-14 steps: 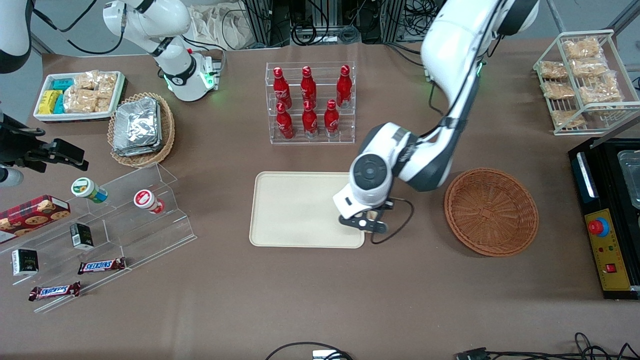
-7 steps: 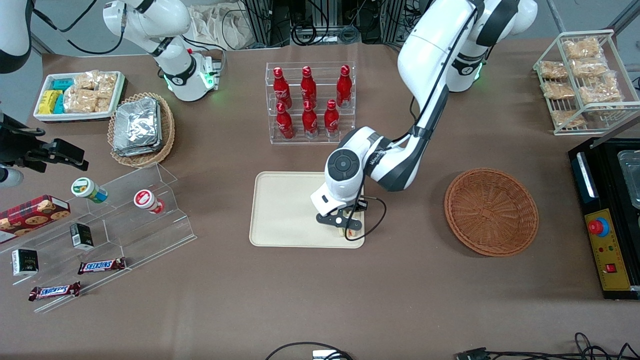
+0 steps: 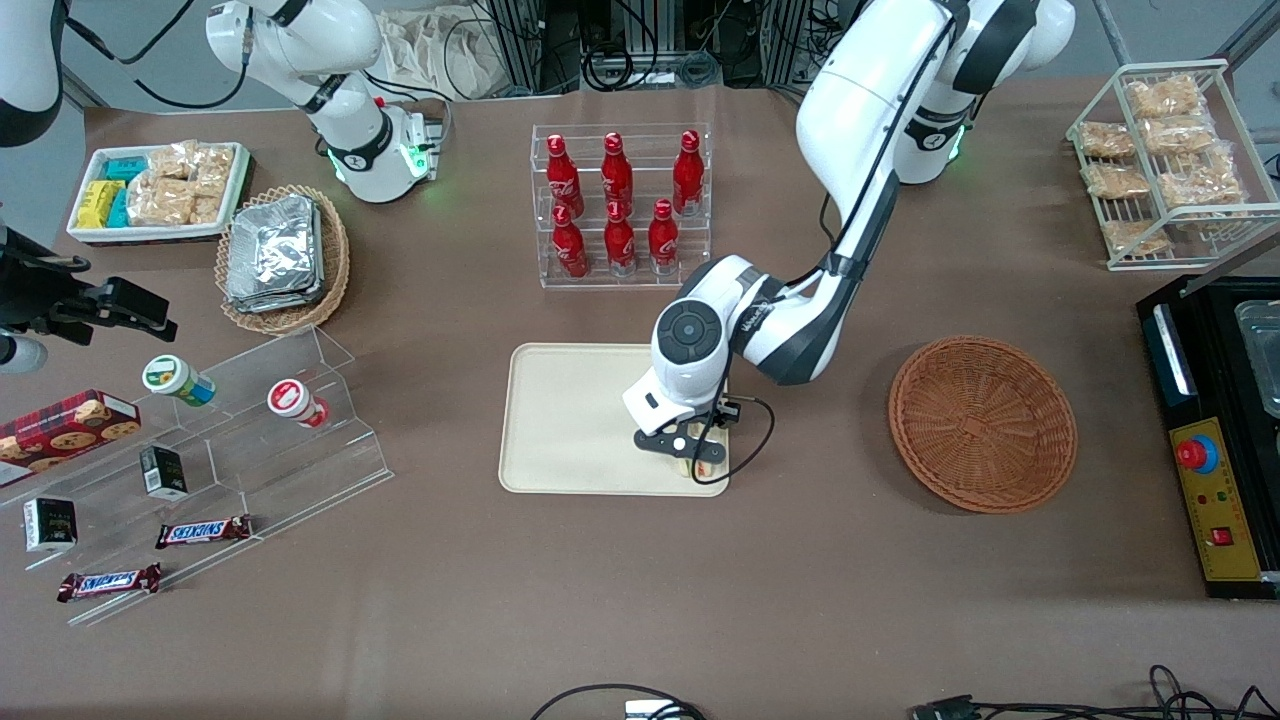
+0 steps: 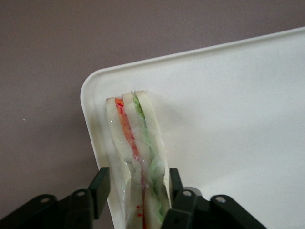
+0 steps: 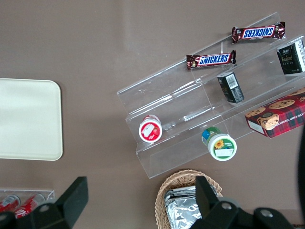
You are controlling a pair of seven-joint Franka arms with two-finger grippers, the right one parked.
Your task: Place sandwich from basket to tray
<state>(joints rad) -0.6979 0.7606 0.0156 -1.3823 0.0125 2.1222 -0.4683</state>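
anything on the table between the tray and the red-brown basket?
Nothing: in the front view, only bare table separates the tray from the basket. The gripper is releasing the sandwich on the tray's corner nearest the basket.

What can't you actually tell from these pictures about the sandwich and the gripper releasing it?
- Front view: the gripper and wrist cover most of the sandwich, so its shape is hidden.
- Left wrist view: the sandwich runs out of the picture between the fingers, so its other end is cut off.
- Right wrist view: shows neither.
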